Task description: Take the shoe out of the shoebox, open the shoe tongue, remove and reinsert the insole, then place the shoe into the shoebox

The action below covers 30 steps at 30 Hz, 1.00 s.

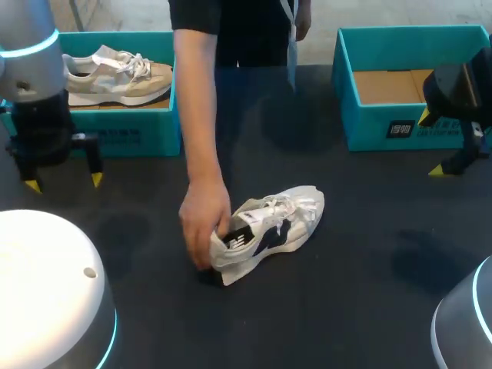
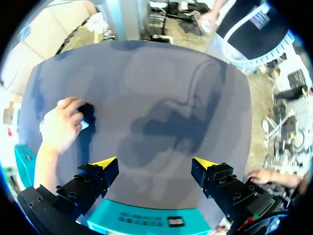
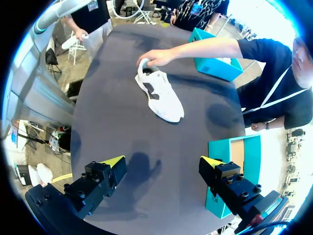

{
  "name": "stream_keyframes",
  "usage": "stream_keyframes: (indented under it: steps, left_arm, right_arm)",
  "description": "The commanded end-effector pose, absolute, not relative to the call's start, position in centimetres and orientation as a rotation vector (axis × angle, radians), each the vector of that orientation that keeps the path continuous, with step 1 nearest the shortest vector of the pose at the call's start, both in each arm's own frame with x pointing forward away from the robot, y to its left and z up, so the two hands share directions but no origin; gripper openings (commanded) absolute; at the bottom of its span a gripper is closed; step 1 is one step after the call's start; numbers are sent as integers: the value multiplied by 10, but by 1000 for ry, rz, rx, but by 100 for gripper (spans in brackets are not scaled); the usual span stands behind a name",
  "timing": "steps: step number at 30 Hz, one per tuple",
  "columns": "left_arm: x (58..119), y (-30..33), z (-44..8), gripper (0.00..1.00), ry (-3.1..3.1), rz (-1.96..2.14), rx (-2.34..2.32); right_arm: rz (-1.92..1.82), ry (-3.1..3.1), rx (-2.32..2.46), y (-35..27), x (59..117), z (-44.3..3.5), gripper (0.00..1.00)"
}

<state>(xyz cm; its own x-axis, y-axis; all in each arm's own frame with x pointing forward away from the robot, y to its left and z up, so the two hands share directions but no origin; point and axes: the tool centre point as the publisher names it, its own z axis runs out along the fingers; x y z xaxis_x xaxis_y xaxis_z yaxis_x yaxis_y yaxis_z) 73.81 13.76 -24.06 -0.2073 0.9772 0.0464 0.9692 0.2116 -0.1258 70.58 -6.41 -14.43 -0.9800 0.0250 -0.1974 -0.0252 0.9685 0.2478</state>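
A white shoe (image 1: 273, 227) with dark side marks stands on its sole in the middle of the black table (image 1: 361, 254). A person's hand (image 1: 204, 219) grips its heel. In the right wrist view the same shoe (image 3: 160, 93) lies well ahead of my right gripper (image 3: 162, 161), whose fingers stand open and empty. My left gripper (image 1: 64, 182) hangs open in front of the left shoebox (image 1: 115, 134), which holds a beige shoe (image 1: 115, 75). My right gripper (image 1: 430, 144) hovers by the right shoebox (image 1: 369, 127), whose cardboard floor is bare. The left wrist view shows my left gripper (image 2: 155, 162) open, with the hand (image 2: 61, 125) covering the shoe.
The person's arm (image 1: 196, 100) reaches across the table from the far side, between the two teal boxes. The left shoebox's teal wall (image 2: 146, 218) is right under my left gripper. The right shoebox (image 3: 232, 159) sits beside my right gripper.
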Motion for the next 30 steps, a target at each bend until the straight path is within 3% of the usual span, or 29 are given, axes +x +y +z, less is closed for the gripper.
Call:
stream_keyframes:
  steps: [1, 30]
  left_arm:
    - [748, 150, -239, 100, -2361, 210, -1801]
    - [691, 167, -276, 100, -2564, 926, -929]
  right_arm:
    - [367, 2922, 0, -63, 708, -145, 100]
    - [367, 2922, 0, -63, 708, -145, 100]
